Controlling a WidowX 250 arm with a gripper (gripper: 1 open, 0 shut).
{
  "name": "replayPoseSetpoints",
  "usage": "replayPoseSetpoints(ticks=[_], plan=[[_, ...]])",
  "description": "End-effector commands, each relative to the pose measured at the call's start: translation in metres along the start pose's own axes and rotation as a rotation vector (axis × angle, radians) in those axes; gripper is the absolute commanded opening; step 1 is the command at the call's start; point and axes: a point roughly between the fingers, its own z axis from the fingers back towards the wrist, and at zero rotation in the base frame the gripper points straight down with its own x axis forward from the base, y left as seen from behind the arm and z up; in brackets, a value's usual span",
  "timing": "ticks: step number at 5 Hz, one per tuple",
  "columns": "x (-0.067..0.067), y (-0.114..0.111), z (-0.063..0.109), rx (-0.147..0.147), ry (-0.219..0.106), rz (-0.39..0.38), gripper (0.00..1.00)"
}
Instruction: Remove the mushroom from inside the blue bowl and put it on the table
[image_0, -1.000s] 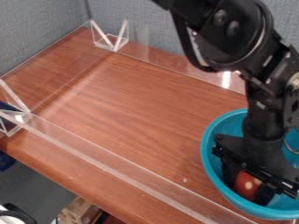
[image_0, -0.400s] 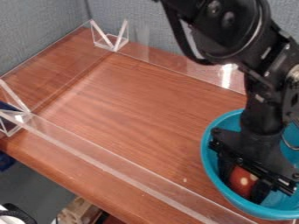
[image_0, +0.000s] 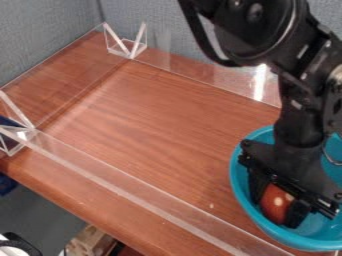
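Note:
The blue bowl (image_0: 250, 208) sits at the right front corner of the table (image_0: 147, 120). My gripper (image_0: 279, 200) points straight down into the bowl and is shut on the mushroom (image_0: 278, 203), whose reddish-brown cap shows between the black fingers. The mushroom is inside the bowl, below the rim. The black arm rises from the bowl toward the upper right and hides the bowl's far side.
Low clear acrylic walls (image_0: 120, 180) run along the table's front and left edges, with clear brackets at the back left (image_0: 130, 42) and the left corner (image_0: 14, 133). Bare wooden tabletop stretches left of the bowl.
The gripper with the mushroom has risen only very slightly inside the bowl; the arm has shifted a touch. Nothing else has moved.

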Motion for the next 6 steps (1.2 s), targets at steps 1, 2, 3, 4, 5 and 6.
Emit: replayPoseSetpoints(ticks=[1, 2, 3, 4, 5, 6], plan=[[0.014, 0.002, 0.027, -0.015, -0.090, 0.006, 0.00], [0.014, 0.004, 0.032, -0.011, -0.097, 0.004, 0.00], [0.014, 0.007, 0.038, -0.006, -0.102, 0.003, 0.00], [0.014, 0.009, 0.045, -0.001, -0.110, 0.002, 0.00], [0.016, 0.018, 0.062, 0.010, -0.134, 0.010, 0.00], [0.018, 0.046, 0.100, 0.040, -0.198, 0.068, 0.00]])
